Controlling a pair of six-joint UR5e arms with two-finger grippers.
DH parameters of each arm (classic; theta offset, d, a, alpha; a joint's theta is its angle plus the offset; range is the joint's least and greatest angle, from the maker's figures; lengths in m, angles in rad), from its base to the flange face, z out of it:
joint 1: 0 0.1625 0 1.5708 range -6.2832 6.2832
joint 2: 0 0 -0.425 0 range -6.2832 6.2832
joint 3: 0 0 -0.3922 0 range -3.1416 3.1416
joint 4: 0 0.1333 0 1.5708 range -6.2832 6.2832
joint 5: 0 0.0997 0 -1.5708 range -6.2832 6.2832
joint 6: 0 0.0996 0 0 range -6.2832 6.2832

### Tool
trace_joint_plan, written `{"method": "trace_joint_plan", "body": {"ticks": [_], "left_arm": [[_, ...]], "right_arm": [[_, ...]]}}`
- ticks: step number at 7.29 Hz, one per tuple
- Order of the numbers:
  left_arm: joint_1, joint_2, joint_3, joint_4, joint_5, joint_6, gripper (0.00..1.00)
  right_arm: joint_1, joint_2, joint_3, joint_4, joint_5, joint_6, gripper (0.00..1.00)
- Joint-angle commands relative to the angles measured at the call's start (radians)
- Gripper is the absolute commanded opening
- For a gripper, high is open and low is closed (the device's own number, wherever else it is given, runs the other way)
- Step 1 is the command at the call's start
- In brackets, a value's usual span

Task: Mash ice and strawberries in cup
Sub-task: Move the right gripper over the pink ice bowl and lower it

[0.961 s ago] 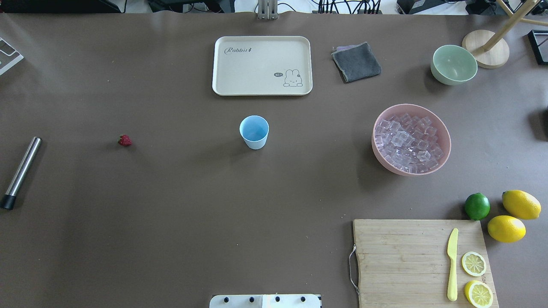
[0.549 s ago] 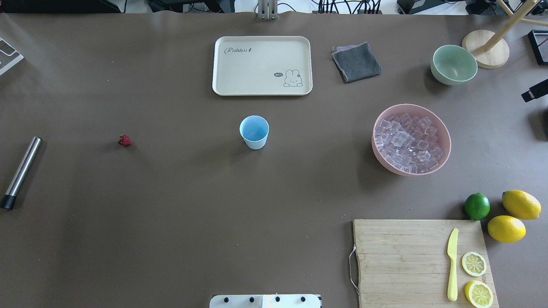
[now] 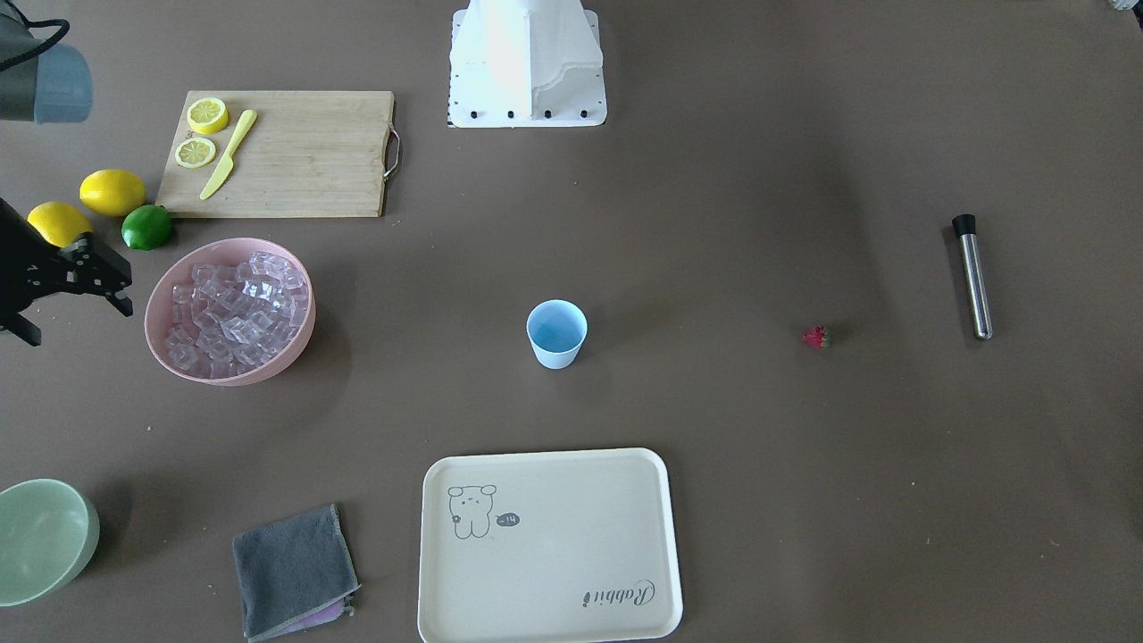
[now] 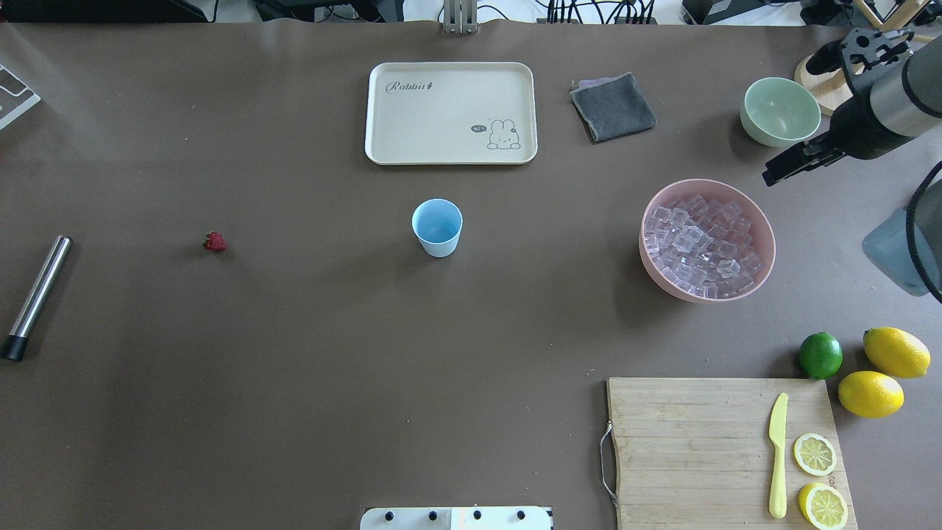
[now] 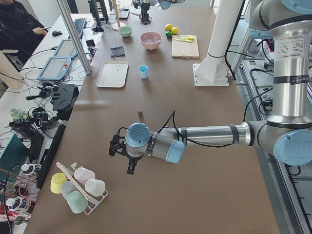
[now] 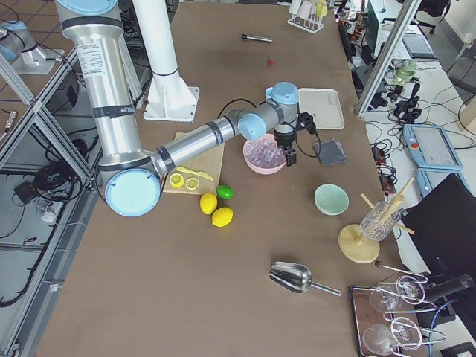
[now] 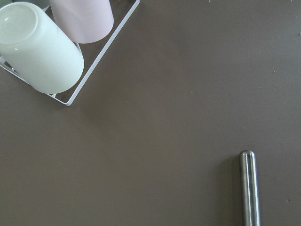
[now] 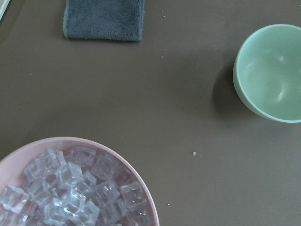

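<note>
Counting one cup (image 4: 437, 227), one strawberry (image 4: 214, 241), one bowl (image 4: 647, 259) of ice (image 4: 703, 243) (many cubes); left gripper (image 5: 117, 146): cannot tell spread; right gripper (image 3: 89, 290): open.

brown table (image 4: 294, 368), cup (image 4: 439, 247), tray (image 4: 450, 112), strawberry (image 4: 214, 241)

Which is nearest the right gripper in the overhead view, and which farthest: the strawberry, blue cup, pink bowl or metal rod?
From the right gripper:
1. Pink bowl, right side, close by.
2. Blue cup, table's middle.
3. Strawberry, left half.
4. Metal rod, far left edge.
</note>
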Motion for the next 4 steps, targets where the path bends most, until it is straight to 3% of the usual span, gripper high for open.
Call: {"method": "trace_joint_plan", "body": {"ticks": [1,2,4], "left_arm": [[0.000,0.000,-0.002,-0.002,-0.002,-0.001,0.99],[0.000,0.000,-0.002,0.000,-0.003,-0.001,0.99],[0.000,-0.002,-0.006,-0.002,-0.003,-0.001,0.99]], "right_arm": [[-0.110,0.031,-0.008,0.002,-0.078,0.091,0.98],[-0.155,0.028,-0.016,0.001,-0.125,0.072,0.96],[-0.187,0.030,-0.015,0.001,-0.131,0.043,0.94]]}}
